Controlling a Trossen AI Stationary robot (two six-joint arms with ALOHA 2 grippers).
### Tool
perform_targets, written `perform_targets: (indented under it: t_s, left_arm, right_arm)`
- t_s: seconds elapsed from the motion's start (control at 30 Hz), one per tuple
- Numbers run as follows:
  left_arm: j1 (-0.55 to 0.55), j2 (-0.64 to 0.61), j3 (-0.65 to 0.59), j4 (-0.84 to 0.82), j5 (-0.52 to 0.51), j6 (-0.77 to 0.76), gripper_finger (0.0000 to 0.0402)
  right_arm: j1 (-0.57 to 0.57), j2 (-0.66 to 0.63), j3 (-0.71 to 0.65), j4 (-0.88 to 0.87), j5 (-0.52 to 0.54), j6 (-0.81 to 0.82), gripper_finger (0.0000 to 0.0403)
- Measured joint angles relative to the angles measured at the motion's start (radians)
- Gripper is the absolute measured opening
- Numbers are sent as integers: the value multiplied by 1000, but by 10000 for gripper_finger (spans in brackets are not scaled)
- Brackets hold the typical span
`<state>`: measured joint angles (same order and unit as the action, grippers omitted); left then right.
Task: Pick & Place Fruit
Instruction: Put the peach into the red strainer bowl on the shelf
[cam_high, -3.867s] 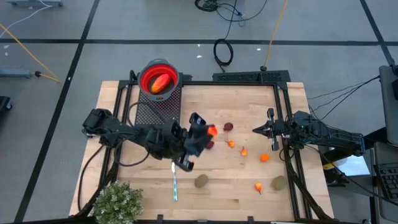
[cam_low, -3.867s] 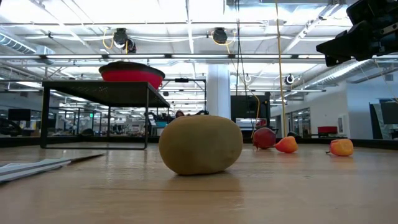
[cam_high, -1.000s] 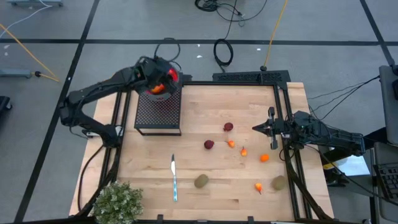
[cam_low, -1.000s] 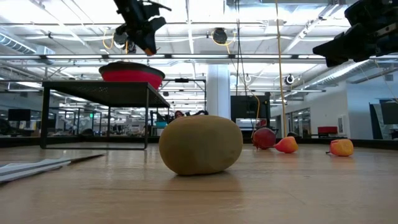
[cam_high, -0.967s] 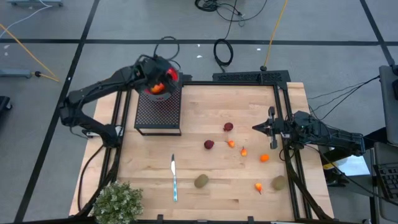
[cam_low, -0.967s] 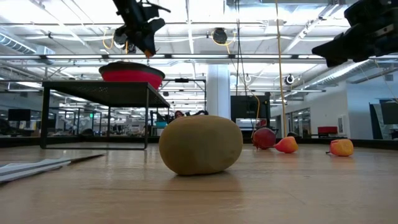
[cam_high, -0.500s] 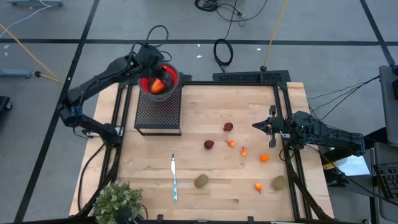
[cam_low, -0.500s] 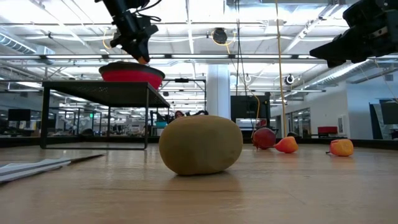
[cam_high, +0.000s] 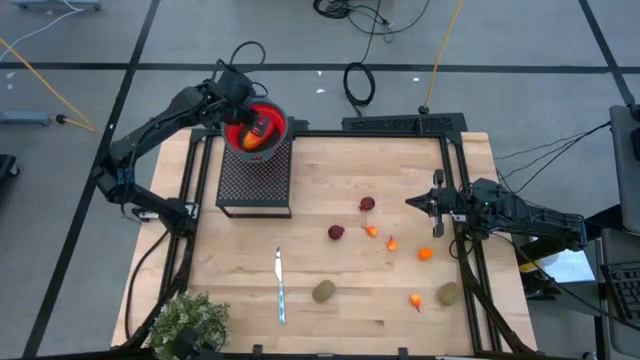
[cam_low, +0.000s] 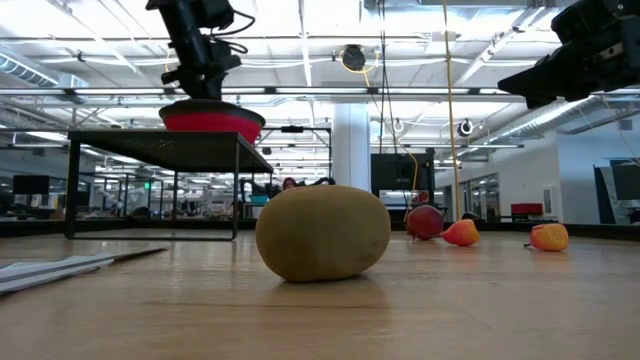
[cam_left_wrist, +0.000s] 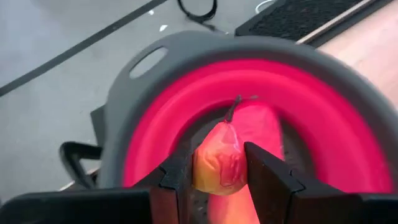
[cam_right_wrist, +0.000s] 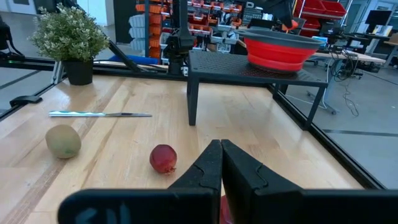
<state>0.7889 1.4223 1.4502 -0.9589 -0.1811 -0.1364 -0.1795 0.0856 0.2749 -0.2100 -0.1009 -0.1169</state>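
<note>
Lowered from above the red bowl at the far left, the left gripper now grips the red-orange fruit inside it, ready to release; the right gripper waits closed, far right.

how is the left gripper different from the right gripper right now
The left gripper hangs over the red bowl on the black stand, shut on a small orange fruit. The right gripper is shut on nothing, waiting above the table's right edge. Both are dark two-finger grippers.
</note>
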Motion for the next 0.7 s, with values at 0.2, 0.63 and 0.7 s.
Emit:
perform_targets:
  t_s: [0.2,0.63,0.7]
  left_arm:
    - [23,-1,0,-4,-2,-1,122]
    - [58,102,0,-12,-12,34,122]
    - [60,115,0,-6,-10,39,122]
  right_arm:
    - [0,0,0,0,0,0,0]
    - [0,0,0,-1,0,0,0]
    - [0,0,0,-1,0,0,0]
